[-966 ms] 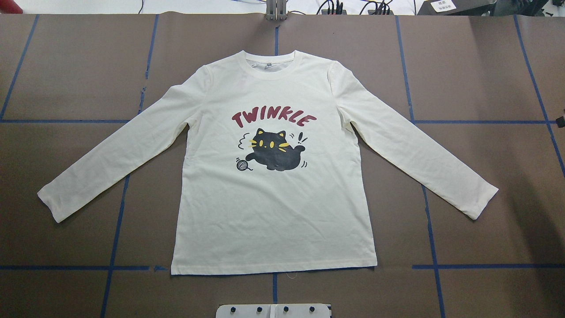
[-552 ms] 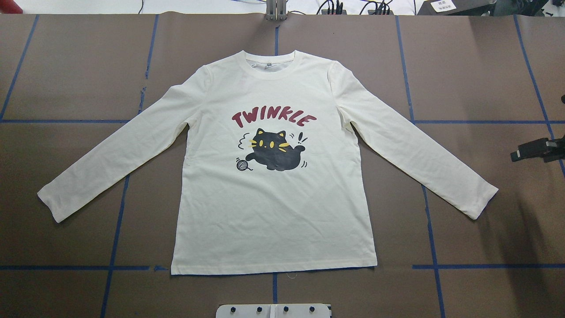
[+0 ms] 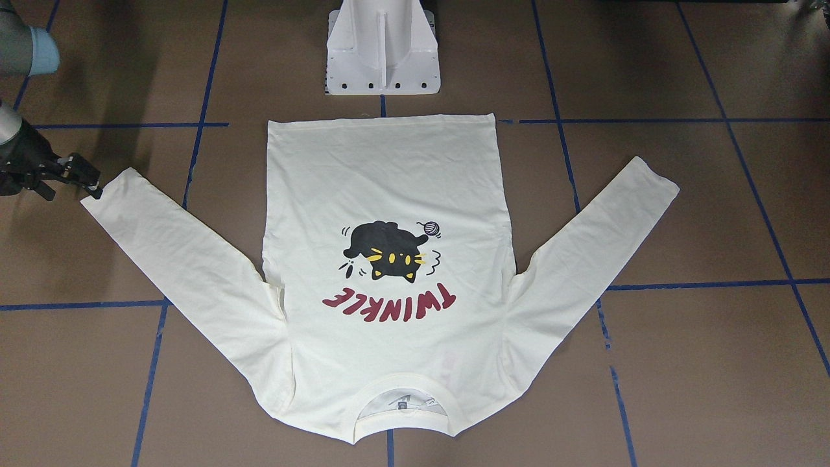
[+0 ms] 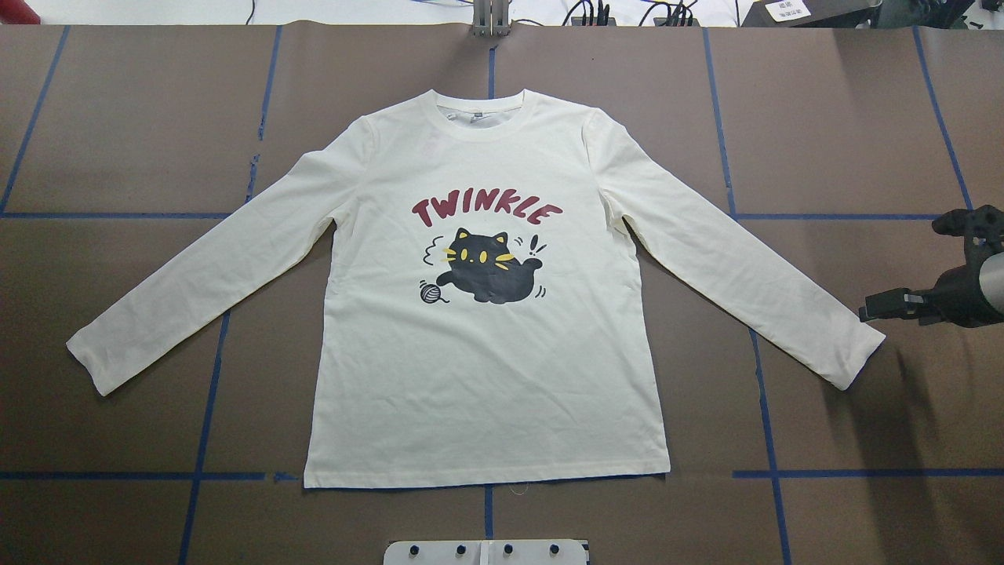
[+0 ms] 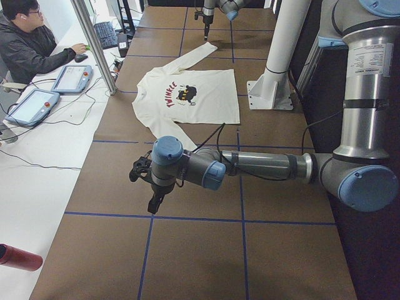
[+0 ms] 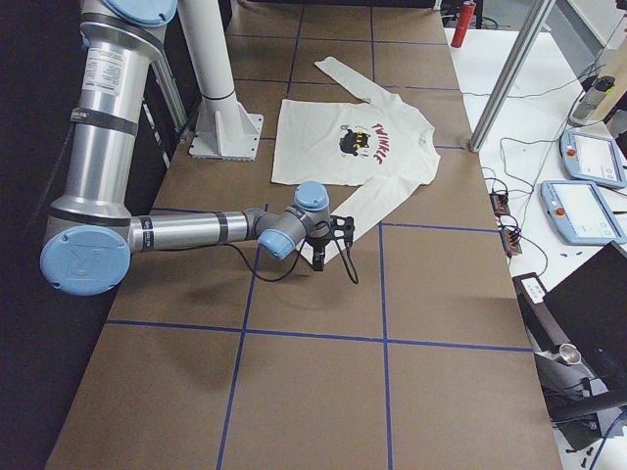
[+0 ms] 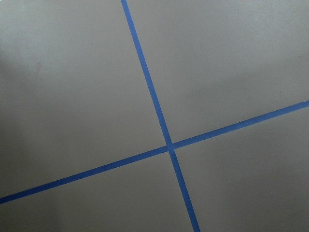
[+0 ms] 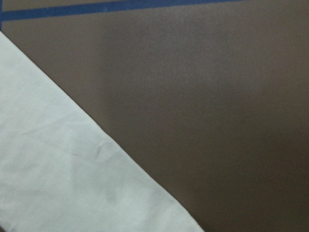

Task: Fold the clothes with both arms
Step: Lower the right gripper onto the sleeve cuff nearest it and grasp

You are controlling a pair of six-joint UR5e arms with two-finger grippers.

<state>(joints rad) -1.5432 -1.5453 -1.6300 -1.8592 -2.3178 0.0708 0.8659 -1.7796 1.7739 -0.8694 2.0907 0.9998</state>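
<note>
Stage: opening approach, by my reading; nothing is folded yet.
T-shirt point(image 4: 486, 377): spread flat and print-up on the table point(image 4: 118, 118), just in front of the white pedestal point(image 3: 382, 58). The hem is the edge nearest the pedestal, the collar the farthest, and 1 sleeve slants out to each side of it.
Right gripper point(image 4: 867, 314): out on the pedestal's right, its tip just beside the cuff point(image 4: 851, 353) of the sleeve on that side. It seems to hold no cloth, since the sleeve lies flat. I cannot tell how far apart the jaws are.
Left gripper point(image 5: 154, 203): well out on the pedestal's left, pointing down over bare table. Its wrist view shows only crossed blue tape point(image 7: 159, 121) and no cloth. I cannot tell whether it is parted or closed.
Risk 1: the right fingers may pinch only the cuff's top layer or miss its edge, because the approach comes in low from the side.
Risk 2: a dragged cuff would wrinkle or skew the sleeve.
Risk 3: with 1 arm at the cloth and the other well apart from it, an uneven pull could twist the body off square.
Writing: "TWINKLE" point(image 4: 486, 210) in red, arched over a black cat point(image 4: 490, 267) and a yarn ball point(image 4: 430, 293).
Neck label point(image 4: 476, 115): too small to read.
</note>
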